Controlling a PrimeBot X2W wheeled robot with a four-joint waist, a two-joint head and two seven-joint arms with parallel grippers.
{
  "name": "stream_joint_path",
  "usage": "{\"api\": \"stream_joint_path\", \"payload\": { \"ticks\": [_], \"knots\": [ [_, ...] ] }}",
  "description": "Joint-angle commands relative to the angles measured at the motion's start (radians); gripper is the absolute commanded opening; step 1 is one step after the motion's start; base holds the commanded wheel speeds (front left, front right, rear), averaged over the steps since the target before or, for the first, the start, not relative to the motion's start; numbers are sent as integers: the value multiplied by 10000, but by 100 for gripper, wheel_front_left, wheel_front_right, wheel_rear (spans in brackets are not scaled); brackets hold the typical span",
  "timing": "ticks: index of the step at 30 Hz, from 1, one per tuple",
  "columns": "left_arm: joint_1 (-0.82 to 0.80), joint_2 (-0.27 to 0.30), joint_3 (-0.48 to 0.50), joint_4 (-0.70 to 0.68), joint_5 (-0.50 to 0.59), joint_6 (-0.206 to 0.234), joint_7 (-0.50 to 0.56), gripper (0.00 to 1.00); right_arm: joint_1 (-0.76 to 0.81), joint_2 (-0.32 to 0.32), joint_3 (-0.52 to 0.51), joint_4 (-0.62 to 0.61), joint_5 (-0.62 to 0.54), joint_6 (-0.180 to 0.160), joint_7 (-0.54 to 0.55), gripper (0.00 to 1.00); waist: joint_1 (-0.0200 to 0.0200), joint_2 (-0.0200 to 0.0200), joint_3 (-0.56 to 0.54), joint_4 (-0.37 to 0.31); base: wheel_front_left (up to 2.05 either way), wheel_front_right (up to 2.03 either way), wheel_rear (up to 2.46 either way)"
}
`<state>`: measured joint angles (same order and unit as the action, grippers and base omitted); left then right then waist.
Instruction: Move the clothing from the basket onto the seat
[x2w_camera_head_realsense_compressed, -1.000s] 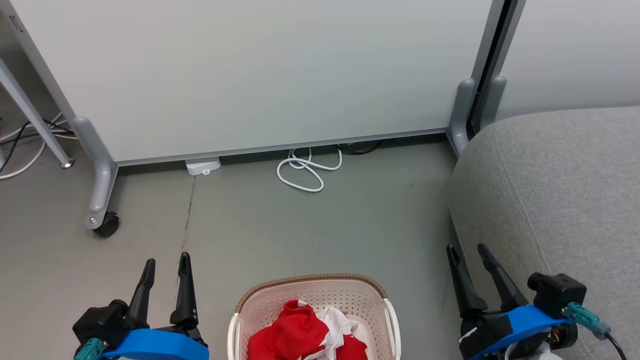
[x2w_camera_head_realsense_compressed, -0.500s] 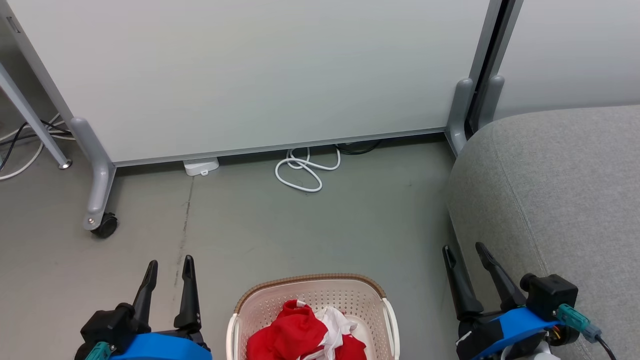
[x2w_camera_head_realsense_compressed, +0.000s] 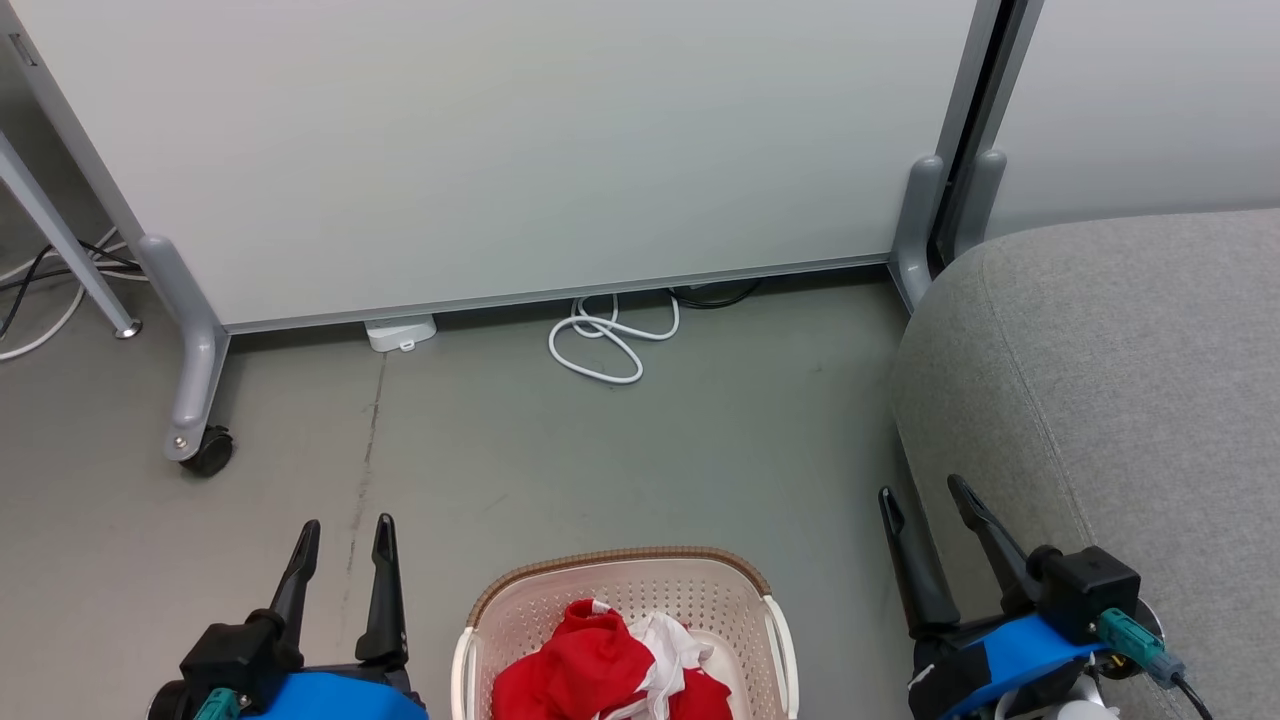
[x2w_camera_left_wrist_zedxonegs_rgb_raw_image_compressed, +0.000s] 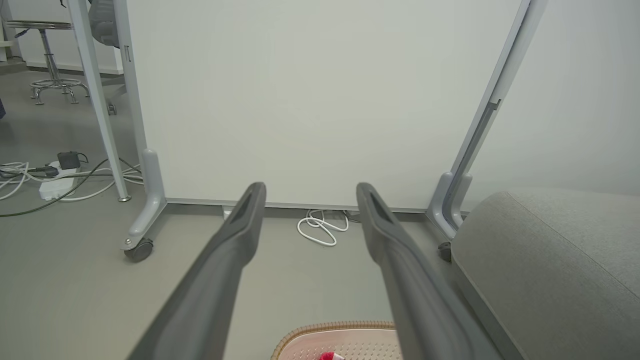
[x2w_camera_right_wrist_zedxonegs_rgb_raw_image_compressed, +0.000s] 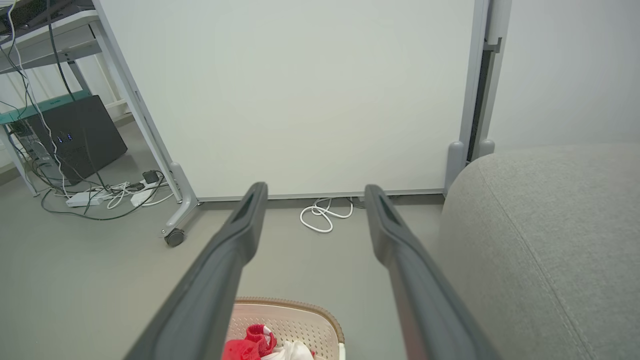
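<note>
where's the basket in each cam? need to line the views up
Head view: basket at bottom centre, cut off by the lower edge.
Left wrist view: basket at the bottom edge, slightly right of centre, far rim showing.
Right wrist view: basket at the bottom edge, left of centre.
Shared landmark: white coiled cable, lying beyond the basket in all three.

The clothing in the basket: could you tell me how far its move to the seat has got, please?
Done: nothing yet; the red and white clothing lies in the basket, and none shows on the seat. In hand: nothing; the left pincer and right pincer stand open either side of the basket. To do: every garment.
</note>
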<state>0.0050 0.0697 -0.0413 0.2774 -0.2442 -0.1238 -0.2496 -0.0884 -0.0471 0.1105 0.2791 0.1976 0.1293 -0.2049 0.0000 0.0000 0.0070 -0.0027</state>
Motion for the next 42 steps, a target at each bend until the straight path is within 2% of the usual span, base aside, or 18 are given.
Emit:
{"api": "stream_joint_path", "payload": {
  "ticks": [1,18,25,36,42],
  "knots": [
    [-85,12,17,-6,203,-58,-107,100,-84,-53,37,-36,-253,24,-98,100,0,0,3,0,0,0,0],
    [-80,-35,22,20,392,-76,-171,100,-101,-54,55,-17,-483,24,-170,100,0,0,32,-3,0,0,0],
    [-194,-19,-241,366,145,-94,-168,100,-211,-51,274,-92,-497,24,-98,100,0,0,207,-254,0,0,0],
    [-1122,116,-1081,2259,-788,-67,112,100,-674,-48,637,-390,-548,21,-59,100,0,0,1282,-1112,0,0,0],
    [-2105,209,-1481,3834,-1434,-69,438,100,-1120,-48,929,-584,-498,16,-146,100,0,0,2389,-1765,0,0,0]
  ]
}}
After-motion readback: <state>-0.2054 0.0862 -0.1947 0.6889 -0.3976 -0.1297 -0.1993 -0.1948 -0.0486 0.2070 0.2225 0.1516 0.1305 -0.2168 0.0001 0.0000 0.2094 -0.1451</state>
